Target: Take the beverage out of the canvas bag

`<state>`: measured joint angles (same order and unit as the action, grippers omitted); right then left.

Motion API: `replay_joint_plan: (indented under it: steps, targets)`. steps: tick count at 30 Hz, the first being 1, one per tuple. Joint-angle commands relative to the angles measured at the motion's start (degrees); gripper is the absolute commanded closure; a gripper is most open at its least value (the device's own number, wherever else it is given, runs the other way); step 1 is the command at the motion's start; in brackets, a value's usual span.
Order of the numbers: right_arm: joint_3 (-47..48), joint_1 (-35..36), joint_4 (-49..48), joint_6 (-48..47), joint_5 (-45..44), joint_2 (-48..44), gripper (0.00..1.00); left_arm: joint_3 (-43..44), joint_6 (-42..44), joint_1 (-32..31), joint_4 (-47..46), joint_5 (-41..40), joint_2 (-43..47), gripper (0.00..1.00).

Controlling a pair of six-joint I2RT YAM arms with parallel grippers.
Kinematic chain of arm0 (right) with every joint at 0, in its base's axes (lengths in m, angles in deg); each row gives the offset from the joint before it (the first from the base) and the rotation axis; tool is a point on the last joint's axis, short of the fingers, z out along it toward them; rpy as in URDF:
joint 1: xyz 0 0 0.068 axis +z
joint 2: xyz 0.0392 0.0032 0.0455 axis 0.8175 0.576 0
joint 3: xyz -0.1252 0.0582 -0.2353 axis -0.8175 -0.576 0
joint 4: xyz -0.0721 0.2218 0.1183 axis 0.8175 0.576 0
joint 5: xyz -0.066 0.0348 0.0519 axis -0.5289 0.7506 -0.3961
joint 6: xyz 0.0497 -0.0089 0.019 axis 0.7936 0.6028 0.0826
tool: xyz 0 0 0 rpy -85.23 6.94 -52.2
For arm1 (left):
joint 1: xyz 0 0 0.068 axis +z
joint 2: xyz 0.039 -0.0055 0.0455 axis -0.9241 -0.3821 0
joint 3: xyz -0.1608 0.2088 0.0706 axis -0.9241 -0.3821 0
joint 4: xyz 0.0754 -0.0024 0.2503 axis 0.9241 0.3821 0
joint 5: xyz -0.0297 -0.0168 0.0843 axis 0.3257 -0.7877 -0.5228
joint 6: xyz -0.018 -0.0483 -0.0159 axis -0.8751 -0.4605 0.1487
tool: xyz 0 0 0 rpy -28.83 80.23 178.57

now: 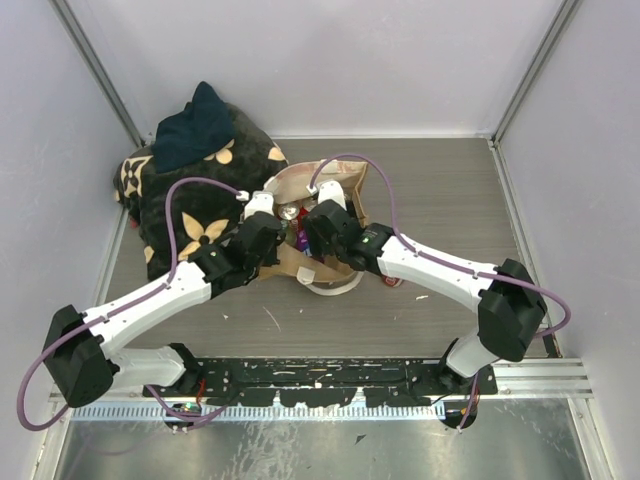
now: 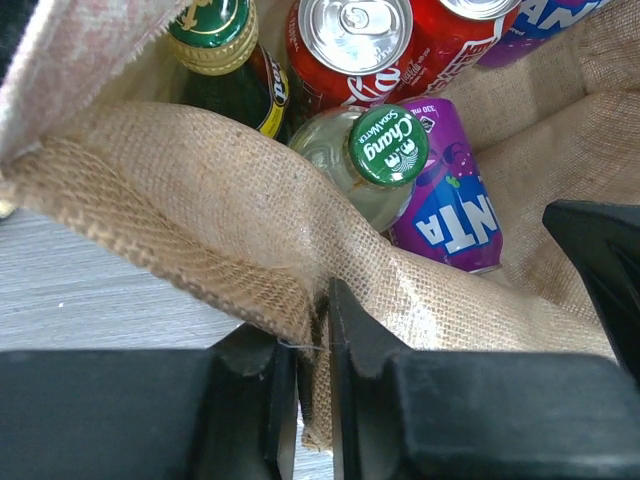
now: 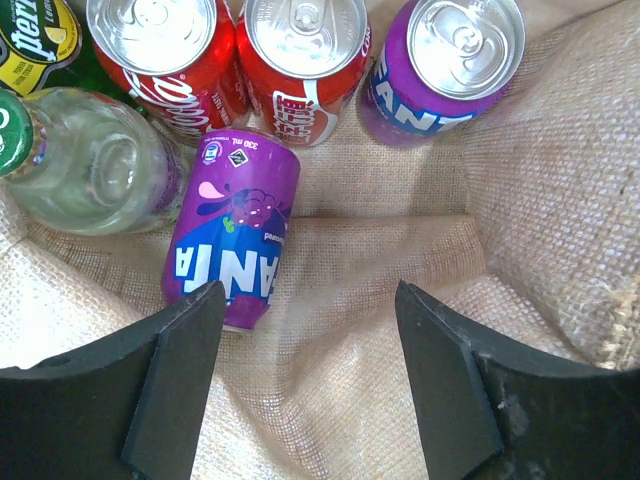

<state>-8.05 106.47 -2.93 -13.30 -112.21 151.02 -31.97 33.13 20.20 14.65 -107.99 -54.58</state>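
Observation:
The tan canvas bag (image 1: pixel 352 185) stands mid-table, its mouth up. My left gripper (image 2: pixel 315 310) is shut on the bag's near wall (image 2: pixel 180 170), pinching the burlap between its jaws. My right gripper (image 3: pixel 308 300) is open inside the bag, over bare fabric. A purple Fanta can (image 3: pixel 235 225) lies on its side just beyond its left fingertip, not touching it. Around it are two red cola cans (image 3: pixel 165 55), an upright purple Fanta can (image 3: pixel 450 60), a clear Chang bottle (image 2: pixel 388 146) and a green bottle (image 2: pixel 215 40). From above, both grippers (image 1: pixel 295 222) hide most of the drinks.
A black cushion-like bundle with beige flower prints (image 1: pixel 190 200) sits at the back left against the bag, with a dark blue cloth (image 1: pixel 195 125) on top. Pale enclosure walls close the back and both sides. A metal rail (image 1: pixel 530 375) runs along the near edge.

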Motion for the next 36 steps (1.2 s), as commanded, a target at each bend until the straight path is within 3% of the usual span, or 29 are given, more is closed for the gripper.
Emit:
replay_joint_plan:
  steps: [1,6,21,29,36]
  targets:
    - [1.7,0.2,-1.8,1.8,-1.3,-1.4,0.25,-3.7,0.5,-0.1,6.2,5.6,-4.0,0.82]
    - [0.7,0.2,-2.4,2.2,1.6,0.0,0.24,-3.8,0.6,-0.3,8.0,8.1,-4.4,0.89]
    - [3.9,0.1,-3.3,1.8,11.0,11.9,0.24,3.9,4.1,-0.4,19.2,7.7,-0.5,0.8]
    - [5.5,0.1,1.1,2.1,19.2,15.8,0.24,7.7,6.0,-0.4,20.8,5.1,0.6,0.78]
    - [8.9,0.1,7.3,1.9,18.9,20.3,0.24,8.5,7.2,-0.4,20.1,4.2,-0.4,0.77]
